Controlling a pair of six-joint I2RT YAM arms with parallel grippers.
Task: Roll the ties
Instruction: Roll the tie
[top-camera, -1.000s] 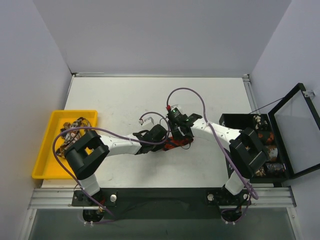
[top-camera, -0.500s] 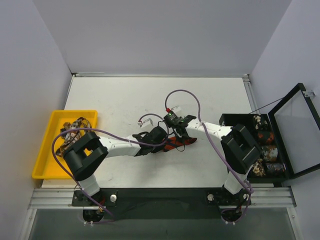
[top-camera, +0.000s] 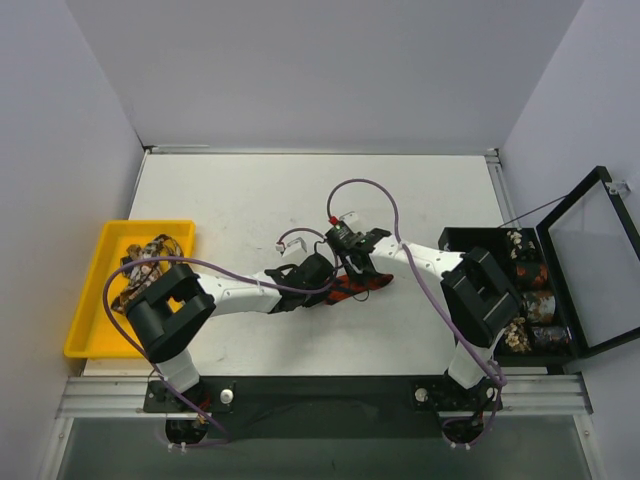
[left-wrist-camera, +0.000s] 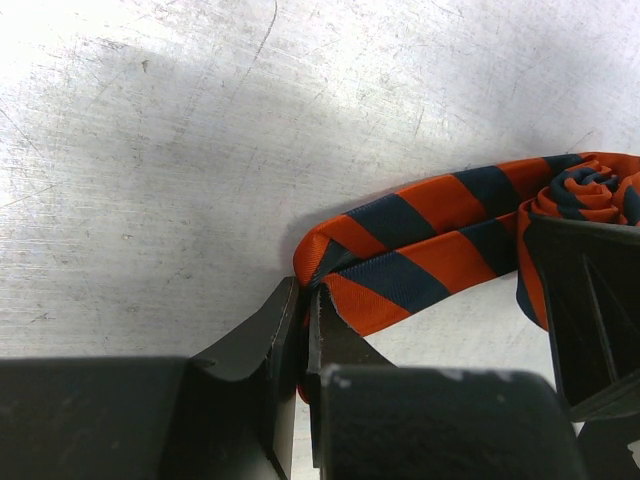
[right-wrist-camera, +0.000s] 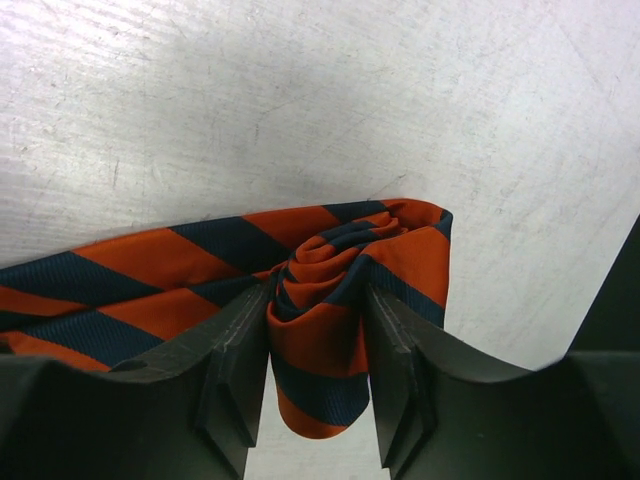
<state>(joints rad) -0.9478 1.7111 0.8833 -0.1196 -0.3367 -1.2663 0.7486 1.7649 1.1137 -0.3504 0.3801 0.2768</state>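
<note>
The right gripper (right-wrist-camera: 316, 305) had shifted leftward, its jaws eased slightly wider yet hugging the coil of the red-orange and black striped fabric necktie (right-wrist-camera: 150, 265) between them. The left gripper (left-wrist-camera: 305, 300) stayed clamped on its folded end. Rolling seemed midway.

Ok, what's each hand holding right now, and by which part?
The left hand pinches the striped tie at its folded, unrolled end; the right hand grips the same tie around its rolled-up end.
</note>
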